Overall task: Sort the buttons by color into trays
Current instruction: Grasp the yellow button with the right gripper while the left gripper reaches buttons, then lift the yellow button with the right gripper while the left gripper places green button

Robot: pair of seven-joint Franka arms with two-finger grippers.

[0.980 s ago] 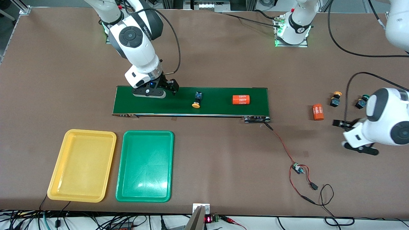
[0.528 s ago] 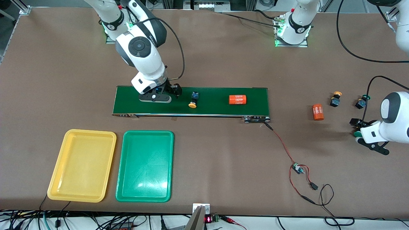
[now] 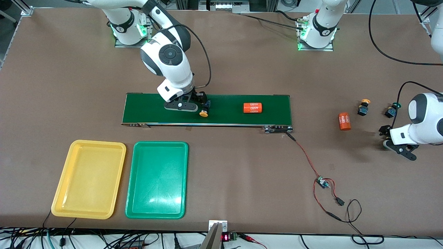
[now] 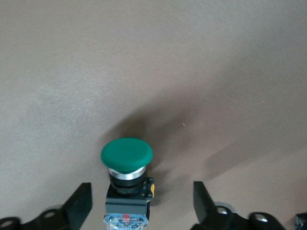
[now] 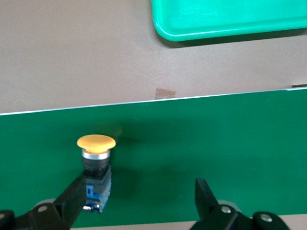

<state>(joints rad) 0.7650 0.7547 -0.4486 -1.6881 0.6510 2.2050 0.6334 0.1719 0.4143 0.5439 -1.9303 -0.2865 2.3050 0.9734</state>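
On the dark-green belt (image 3: 152, 110) lies a yellow button (image 3: 204, 112) on its side. My right gripper (image 3: 202, 102) stands open around it; in the right wrist view the button (image 5: 96, 165) rests close against one finger (image 5: 72, 201) of the gripper (image 5: 139, 201). At the left arm's end of the table my left gripper (image 3: 384, 137) is open, low over a green button (image 4: 127, 155) that lies between its fingers (image 4: 79, 211) with gaps on both sides. Another yellow button (image 3: 363, 107) and another green button (image 3: 392, 110) lie farther from the camera. The yellow tray (image 3: 98, 143) and green tray (image 3: 161, 143) hold nothing.
One orange cylinder (image 3: 252, 108) rides on the belt, toward the left arm's end of it. A second orange cylinder (image 3: 344, 121) lies on the table between the belt and the loose buttons. A red wire with a small board (image 3: 322, 182) trails from the belt's end.
My right gripper has slid along the belt until its fingers flank the yellow button. The button and the cylinder drifted toward the right arm's end. My left hand shifted over the green button.
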